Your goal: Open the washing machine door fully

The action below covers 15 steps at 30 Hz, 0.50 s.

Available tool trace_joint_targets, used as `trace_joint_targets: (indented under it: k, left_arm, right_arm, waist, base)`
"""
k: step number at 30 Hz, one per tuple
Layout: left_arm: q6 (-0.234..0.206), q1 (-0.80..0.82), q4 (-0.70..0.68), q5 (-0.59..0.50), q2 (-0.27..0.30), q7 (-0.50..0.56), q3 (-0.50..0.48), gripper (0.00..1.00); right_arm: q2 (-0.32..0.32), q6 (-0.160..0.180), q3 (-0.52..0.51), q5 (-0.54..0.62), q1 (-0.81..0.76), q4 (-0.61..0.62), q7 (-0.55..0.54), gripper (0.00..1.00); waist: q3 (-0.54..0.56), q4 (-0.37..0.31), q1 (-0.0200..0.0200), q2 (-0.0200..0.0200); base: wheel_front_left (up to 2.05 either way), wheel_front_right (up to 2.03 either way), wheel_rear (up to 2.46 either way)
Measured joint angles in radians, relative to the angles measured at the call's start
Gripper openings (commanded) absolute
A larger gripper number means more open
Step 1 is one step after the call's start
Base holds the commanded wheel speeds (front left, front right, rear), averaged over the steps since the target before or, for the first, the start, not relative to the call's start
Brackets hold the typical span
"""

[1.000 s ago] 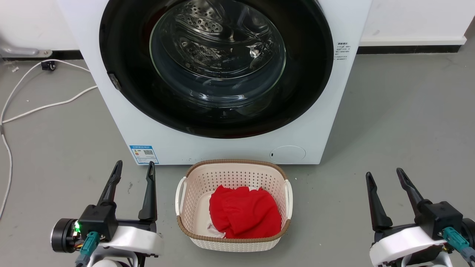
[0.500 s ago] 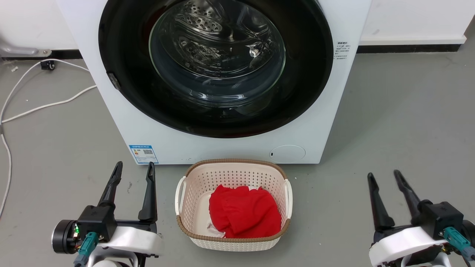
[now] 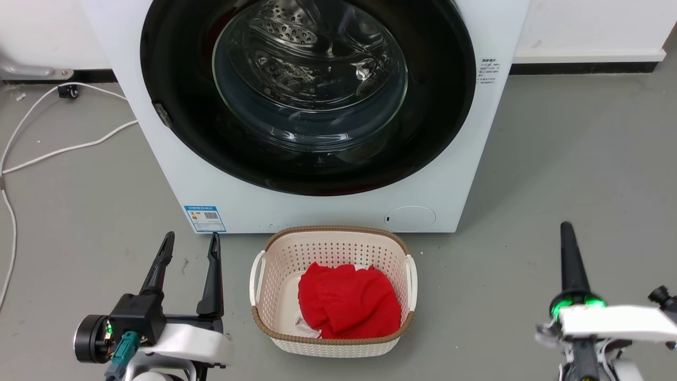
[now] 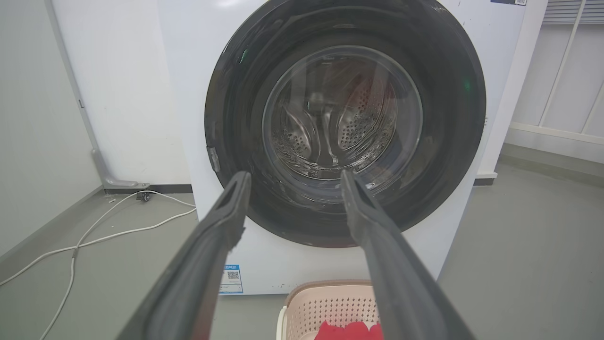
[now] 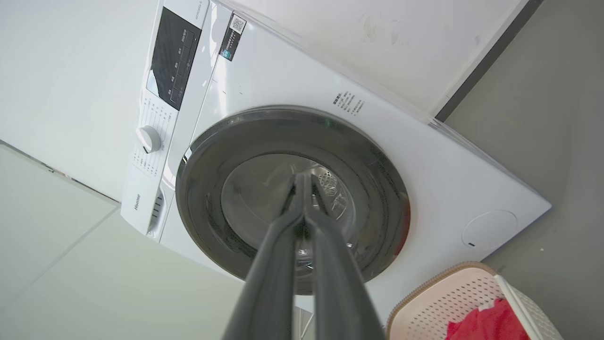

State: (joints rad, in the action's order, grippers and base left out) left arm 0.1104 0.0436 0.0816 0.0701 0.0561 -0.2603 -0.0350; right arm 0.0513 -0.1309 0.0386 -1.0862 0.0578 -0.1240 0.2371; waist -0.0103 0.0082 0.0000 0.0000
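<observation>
Door closed, grippers clear of it

Head view: door (image 3: 309, 95) sits flush on the washer (image 3: 174, 180). A basket (image 3: 333, 233) of red cloth (image 3: 346, 307) stands just before it, flanked by left gripper (image 3: 191, 238) and right gripper (image 3: 567, 228).
Left wrist view: fingers (image 4: 226, 217) spread wide, short of the door.
Right wrist view: fingers (image 5: 278, 245) pressed together, tips touching, holding nothing.

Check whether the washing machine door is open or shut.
Shut: the washing machine door lies flush against the washing machine, no gap around it.
</observation>
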Motion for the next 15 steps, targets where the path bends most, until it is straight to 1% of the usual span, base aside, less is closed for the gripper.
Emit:
trace_joint_targets:
  k: [4,7,11,15]
  left_arm:
    - [0.001,0.002,-0.001,0.000,-0.001,0.000,-0.003,1.00]
    - [0.001,0.006,-0.005,0.002,-0.002,0.000,-0.008,1.00]
    - [0.001,0.026,-0.015,0.003,-0.003,-0.001,-0.015,1.00]
    - [0.004,0.050,-0.025,0.003,-0.004,-0.003,-0.016,1.00]
  right_arm:
    - [0.000,0.000,-0.021,-0.219,0.067,-0.018,-0.001,0.00]
    - [-0.001,0.000,-0.058,-0.342,0.139,-0.046,-0.033,0.00]
    - [0.011,0.000,-0.118,-0.417,0.266,-0.142,-0.079,0.00]
    - [0.043,0.000,-0.142,-0.473,0.422,-0.243,-0.146,0.00]
  waist:
    - [-0.008,-0.001,0.0000,0.0000]
    - [-0.020,-0.003,0.0000,0.0000]
    - [-0.047,-0.007,0.0000,0.0000]
    - [-0.082,-0.009,0.0000,0.0000]
  base:
    - [0.00,0.00,0.00]
    - [0.00,0.00,0.00]
    - [0.00,0.00,0.00]
    - [0.00,0.00,0.00]
